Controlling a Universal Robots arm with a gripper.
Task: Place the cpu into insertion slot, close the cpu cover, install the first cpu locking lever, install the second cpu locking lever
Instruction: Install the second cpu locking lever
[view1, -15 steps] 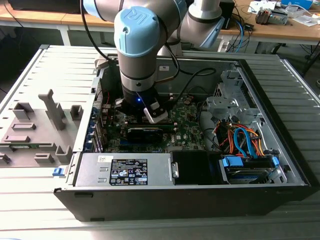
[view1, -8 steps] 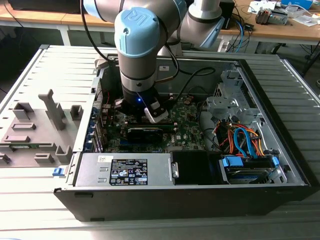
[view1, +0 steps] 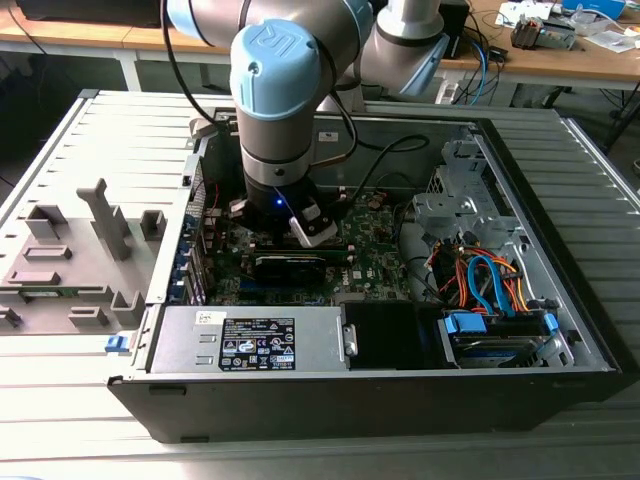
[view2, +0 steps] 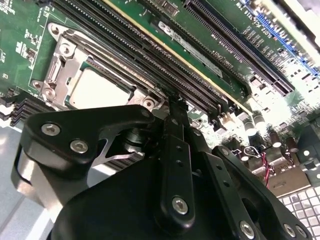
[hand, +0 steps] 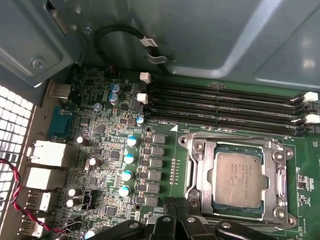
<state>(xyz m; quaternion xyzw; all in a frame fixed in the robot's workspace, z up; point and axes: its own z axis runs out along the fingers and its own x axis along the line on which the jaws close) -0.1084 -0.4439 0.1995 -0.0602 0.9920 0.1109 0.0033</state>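
The cpu (hand: 238, 175) is a silver square lying in the insertion slot (hand: 195, 165) on the green motherboard. The metal cpu cover (hand: 235, 142) lies flat around the cpu's edges. I cannot make out how the locking levers stand. My gripper (hand: 176, 202) is shut with nothing between its black fingers, and its tips hover just beside one edge of the slot. The second wrist view shows the same cpu (view2: 100, 90) and slot rim (view2: 57, 70) just beyond the gripper (view2: 173, 102). In the exterior view the gripper (view1: 300, 228) reaches down into the open computer case.
Long black memory slots (hand: 225, 107) run beside the socket, and blue-topped capacitors (hand: 129, 159) stand on its other side. A long black card (view1: 290, 265), a power supply (view1: 250, 340) and a drive cage with orange and blue cables (view1: 490, 280) sit nearby. Grey fixtures (view1: 70, 250) stand at the exterior view's left.
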